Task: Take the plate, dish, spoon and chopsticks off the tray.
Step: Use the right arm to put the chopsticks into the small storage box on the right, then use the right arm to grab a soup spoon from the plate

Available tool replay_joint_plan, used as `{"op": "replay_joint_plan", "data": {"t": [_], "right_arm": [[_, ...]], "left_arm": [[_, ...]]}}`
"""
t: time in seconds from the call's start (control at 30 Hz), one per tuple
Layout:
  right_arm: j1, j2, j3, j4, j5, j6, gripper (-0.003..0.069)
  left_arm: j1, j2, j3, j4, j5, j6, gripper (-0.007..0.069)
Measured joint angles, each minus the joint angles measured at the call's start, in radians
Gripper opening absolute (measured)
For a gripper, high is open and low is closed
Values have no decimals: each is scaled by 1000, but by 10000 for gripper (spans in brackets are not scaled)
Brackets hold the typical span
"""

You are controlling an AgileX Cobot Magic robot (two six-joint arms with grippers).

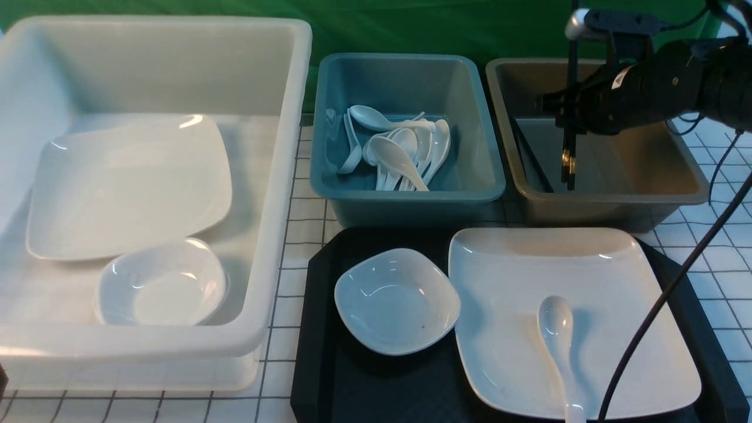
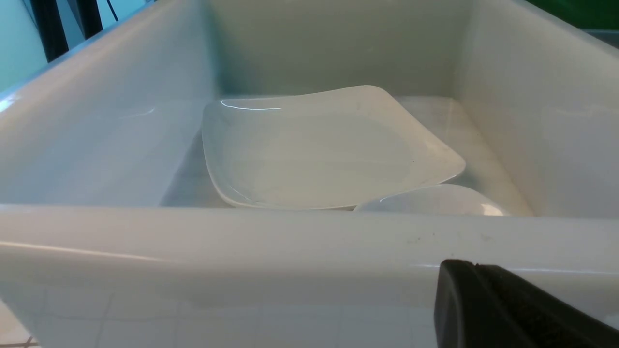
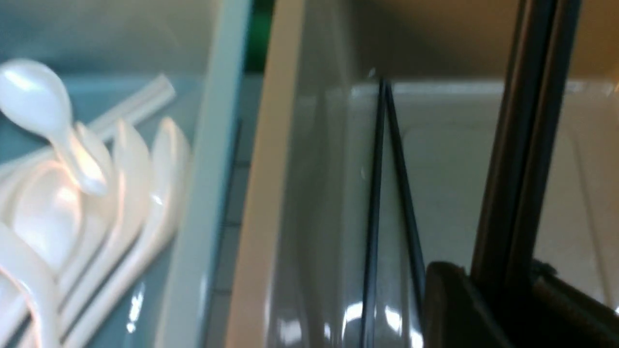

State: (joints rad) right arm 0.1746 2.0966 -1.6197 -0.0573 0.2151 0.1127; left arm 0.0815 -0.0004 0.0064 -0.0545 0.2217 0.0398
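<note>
- Right gripper (image 1: pixel 567 114) clamps the long thin black chopsticks (image 1: pixel 568 167) mid-length, upright over the brown plastic bin (image 1: pixel 611 197).
- They are likely light, stiff and slippery.
- Left gripper (image 2: pixel 476 295) is closed, empty.

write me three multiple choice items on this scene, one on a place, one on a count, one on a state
1. Where does the spoon lie? a) in the dish b) on the plate c) on the bare tray
2. How many white things sit on the tray? a) two b) three c) four
3. How do the chopsticks stand? a) flat on the tray b) across the dish c) upright between the right gripper's fingers
Key: 1 b, its bowl rests on the plate; 2 b, plate, dish and spoon; 3 c, they hang upright over the brown bin.
</note>
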Motion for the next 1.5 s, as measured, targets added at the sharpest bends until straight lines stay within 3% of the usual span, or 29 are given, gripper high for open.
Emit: {"op": "replay_joint_plan", "data": {"t": [0.13, 0.27, 0.37, 0.4, 0.5, 0.53, 0.63, 0.77, 0.93, 1.1, 1.27, 1.37, 1.5], "right_arm": [[0, 1, -1, 3, 102, 4, 278], [0, -48, -1, 3, 263, 2, 291], [0, -102, -1, 3, 377, -18, 264], [0, -166, -1, 3, 501, -51, 221], [1, -223, -2, 3, 615, -76, 171], [8, -292, -4, 3, 748, -92, 125], [21, -370, 3, 2, 913, -107, 69], [71, -476, 102, 2, 913, -113, 37], [187, -557, 313, 6, 902, -23, 43], [291, -561, 468, 12, 808, 61, 119], [339, -524, 552, 14, 650, 157, 338], [339, -496, 553, 14, 631, 172, 395], [339, -442, 554, 13, 615, 174, 410]], "left_arm": [[0, 0, 0, 0, 0, 0, 21], [0, 0, 0, 0, 0, 0, 21], [0, 0, 0, 0, 0, 0, 21], [0, 0, 0, 0, 0, 0, 21], [0, 0, 0, 0, 0, 0, 21], [0, 0, 0, 0, 0, 0, 21], [0, 0, 0, 0, 0, 0, 21], [0, 0, 0, 0, 0, 0, 21], [0, 0, 0, 0, 0, 0, 21], [0, 0, 0, 0, 0, 0, 21], [0, 0, 0, 0, 0, 0, 21], [0, 0, 0, 0, 0, 0, 21], [0, 0, 0, 0, 0, 0, 21]]}}
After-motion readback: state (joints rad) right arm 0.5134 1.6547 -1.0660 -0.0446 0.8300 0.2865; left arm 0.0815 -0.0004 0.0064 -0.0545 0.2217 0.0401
